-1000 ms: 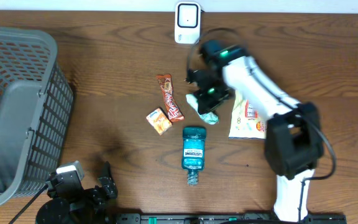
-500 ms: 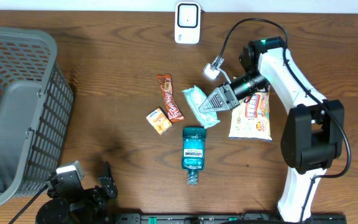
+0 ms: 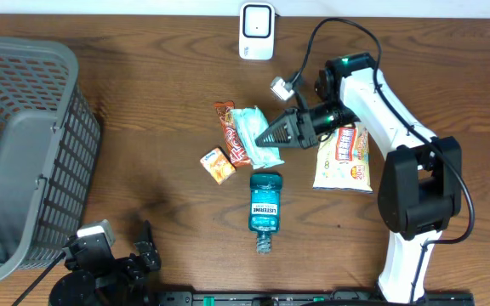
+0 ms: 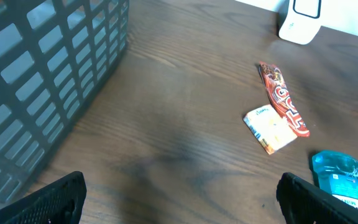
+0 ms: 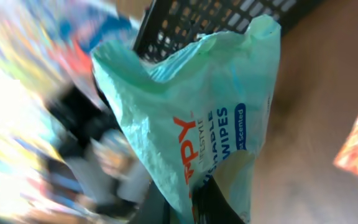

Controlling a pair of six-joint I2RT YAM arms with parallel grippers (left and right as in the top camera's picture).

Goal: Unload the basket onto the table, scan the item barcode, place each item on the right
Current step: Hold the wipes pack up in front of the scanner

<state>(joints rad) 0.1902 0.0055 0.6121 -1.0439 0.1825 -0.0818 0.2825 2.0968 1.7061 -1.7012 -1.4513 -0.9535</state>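
Right claw is clenched on one end of a pack of wipes. The pack is seen just beside the candy wrapper, between that wrapper and the snack bag, with the mouthwash bottle nearer the front edge. Whether the pack is clear of the table cannot be told from overhead; in the wrist view it looks lifted, pinched at its lower edge. Step is judged as item grasped and scan not yet done. The scanner is set at the far edge, well apart from the pack. For the next move, the pack would need to be brought in front of the scanner with the barcode side turned to it. No barcode is seen on the face shown. The pack is pale mint film, soft and crinkled, with orange and blue print, so the face may fold when presented. The scanner is a white, rounded, hard box. The candy wrapper is glossy red-brown foil, the small box is orange card, and the bottle is clear teal plastic. Left claw is spread wide with nothing in it, low by the grey slatted basket.
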